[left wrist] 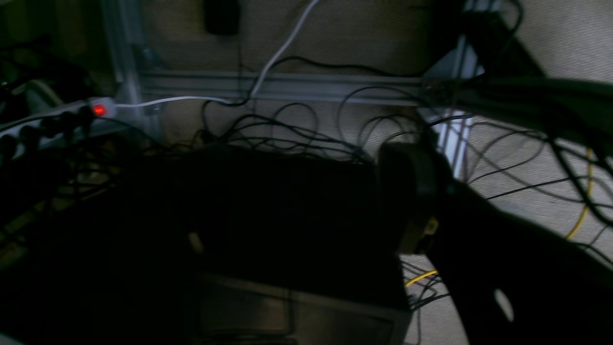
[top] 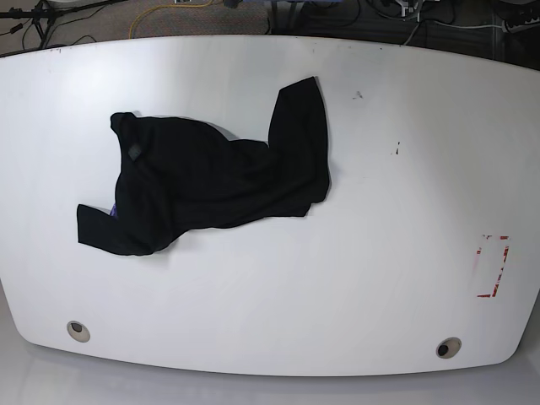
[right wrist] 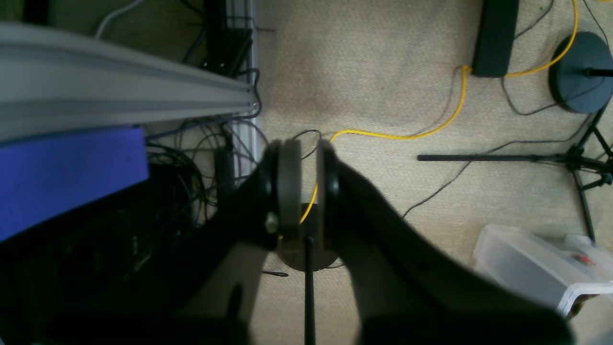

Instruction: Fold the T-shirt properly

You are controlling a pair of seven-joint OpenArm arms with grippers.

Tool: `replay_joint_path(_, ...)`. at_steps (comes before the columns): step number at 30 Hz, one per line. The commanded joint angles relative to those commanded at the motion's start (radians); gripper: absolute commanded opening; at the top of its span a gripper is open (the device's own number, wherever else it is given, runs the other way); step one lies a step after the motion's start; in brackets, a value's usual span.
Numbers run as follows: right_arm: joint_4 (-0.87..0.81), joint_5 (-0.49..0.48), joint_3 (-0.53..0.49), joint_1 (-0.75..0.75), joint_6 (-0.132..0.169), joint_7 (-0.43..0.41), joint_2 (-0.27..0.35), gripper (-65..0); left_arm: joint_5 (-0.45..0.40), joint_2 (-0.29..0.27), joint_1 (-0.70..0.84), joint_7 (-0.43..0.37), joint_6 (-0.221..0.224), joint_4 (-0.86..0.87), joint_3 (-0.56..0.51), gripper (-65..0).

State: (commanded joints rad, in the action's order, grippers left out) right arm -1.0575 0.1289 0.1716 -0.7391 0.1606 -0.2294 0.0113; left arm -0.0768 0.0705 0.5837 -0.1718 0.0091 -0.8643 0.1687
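The black T-shirt [top: 211, 177] lies crumpled on the left half of the white table [top: 380, 278]. One part reaches toward the far edge, and a purple bit shows at its left end. Neither gripper appears in the base view. My right gripper [right wrist: 307, 187] hangs off the table over the carpet, its pads a thin slit apart and holding nothing. In the left wrist view only one finger [left wrist: 407, 191] of my left gripper stands out over a dark floor. The rest is lost in shadow.
Red tape marks [top: 494, 266] sit near the table's right edge. Under the right wrist are a yellow cable [right wrist: 407, 136], a tripod [right wrist: 574, 158] and a clear plastic box [right wrist: 527, 268]. The left wrist looks onto tangled cables [left wrist: 297, 134] and a power strip [left wrist: 57, 120].
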Motion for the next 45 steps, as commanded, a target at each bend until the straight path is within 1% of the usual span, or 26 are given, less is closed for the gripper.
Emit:
replay_joint_path(2,-0.006,0.002,0.001,-0.022,0.004,0.000,-0.003,-59.8,0.008,0.003,0.004,-0.004,-0.005,-0.024,0.004,-21.3)
replay_joint_path(14,-0.047,0.000,0.002,-0.066,0.005,-0.005,-0.005,-59.9,0.001,0.018,0.053,0.001,-0.004,-0.118,0.004,-21.2)
replay_joint_path(16,-0.091,0.001,-0.009,-0.091,0.001,-0.001,-0.008,-60.1,0.006,0.022,0.078,0.002,-0.002,-0.141,0.001,-20.9)
replay_joint_path(26,-0.197,0.003,-0.013,-0.158,0.000,-0.001,-0.008,-60.0,0.015,0.017,0.136,-0.006,-0.005,-0.236,0.004,-20.7)
replay_joint_path(28,-0.261,0.001,-0.005,-0.195,0.003,-0.002,-0.014,-59.8,0.011,0.012,0.177,0.001,-0.003,-0.313,0.002,-20.8)
replay_joint_path(40,-0.370,0.001,-0.008,-0.255,0.001,-0.005,-0.014,-59.7,0.016,-0.002,0.243,0.011,-0.002,-0.404,-0.002,-20.9)
replay_joint_path(42,-0.407,0.000,-0.005,-0.278,0.001,-0.002,-0.024,-60.0,0.018,0.001,0.274,0.007,-0.005,-0.460,0.002,-21.2)
replay_joint_path(45,-0.430,-0.001,-0.005,-0.294,0.000,-0.003,-0.025,-59.9,0.016,0.001,0.295,0.006,-0.005,-0.494,0.006,-21.3)
